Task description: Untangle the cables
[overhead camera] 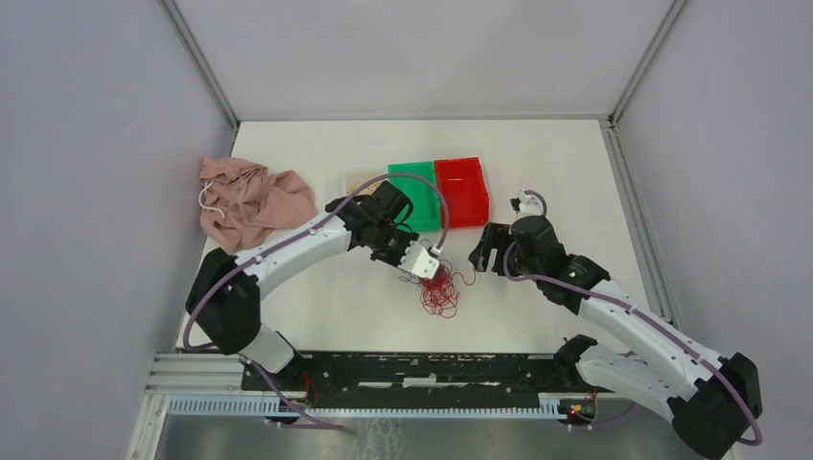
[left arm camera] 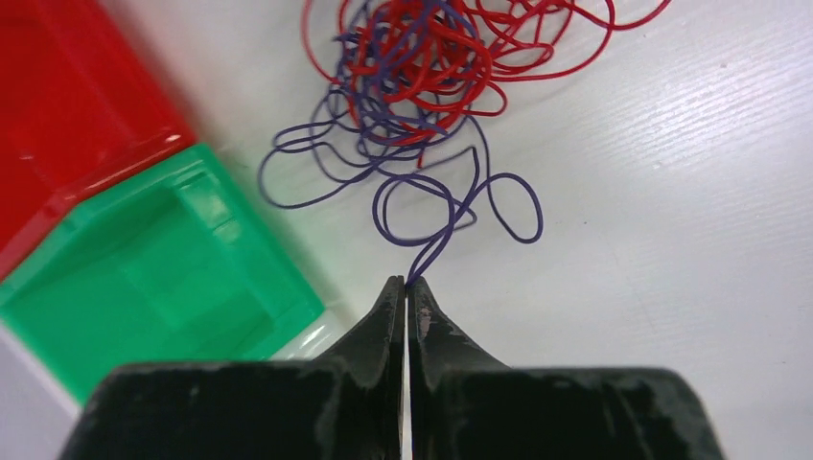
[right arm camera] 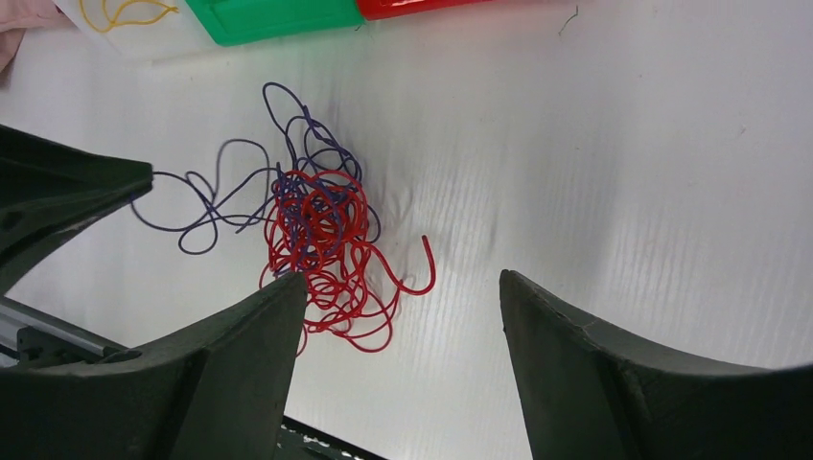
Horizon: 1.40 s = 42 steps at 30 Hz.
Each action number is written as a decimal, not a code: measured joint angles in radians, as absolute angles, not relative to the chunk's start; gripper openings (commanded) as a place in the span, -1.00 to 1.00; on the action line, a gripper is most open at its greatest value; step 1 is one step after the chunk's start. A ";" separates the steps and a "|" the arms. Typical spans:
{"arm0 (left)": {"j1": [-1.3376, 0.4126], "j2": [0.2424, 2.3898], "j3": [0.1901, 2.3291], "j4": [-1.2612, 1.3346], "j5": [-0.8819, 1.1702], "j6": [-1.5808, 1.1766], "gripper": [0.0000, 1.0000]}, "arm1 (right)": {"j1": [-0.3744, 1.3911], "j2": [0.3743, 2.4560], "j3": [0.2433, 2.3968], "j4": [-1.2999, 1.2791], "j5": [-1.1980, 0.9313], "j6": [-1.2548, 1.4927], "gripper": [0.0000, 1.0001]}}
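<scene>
The cables form a tangle (overhead camera: 441, 293) of red and dark purple loops on the white table, in front of the bins. My left gripper (overhead camera: 429, 264) is at the tangle's upper left. In the left wrist view it (left arm camera: 407, 281) is shut on a doubled strand of the purple cable (left arm camera: 430, 256), which runs out to the red bundle (left arm camera: 431, 57). My right gripper (overhead camera: 484, 251) is open and empty, right of the tangle. In the right wrist view its jaws (right arm camera: 403, 278) stand wide apart, with the tangle (right arm camera: 321, 230) by the left finger. A yellow cable (right arm camera: 125, 11) lies apart at the top left.
A green bin (overhead camera: 417, 192) and a red bin (overhead camera: 462, 190) stand side by side behind the tangle, with a clear tray (overhead camera: 362, 180) to their left. A pink cloth (overhead camera: 251, 201) lies at the far left. Grey walls enclose the table.
</scene>
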State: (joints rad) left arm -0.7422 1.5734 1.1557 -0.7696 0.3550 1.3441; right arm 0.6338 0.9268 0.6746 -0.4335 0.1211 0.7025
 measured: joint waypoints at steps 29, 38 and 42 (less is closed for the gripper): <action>-0.890 1.310 1.597 -0.813 0.217 0.812 -0.94 | 0.633 0.852 0.690 -0.108 -0.016 0.687 0.86; -0.938 1.312 1.644 -0.813 0.194 0.804 -0.94 | 0.634 0.915 0.724 -0.035 -0.059 0.687 0.84; -0.941 1.316 1.647 -0.816 0.182 0.811 -0.94 | 0.634 0.922 0.724 -0.004 -0.096 0.688 0.84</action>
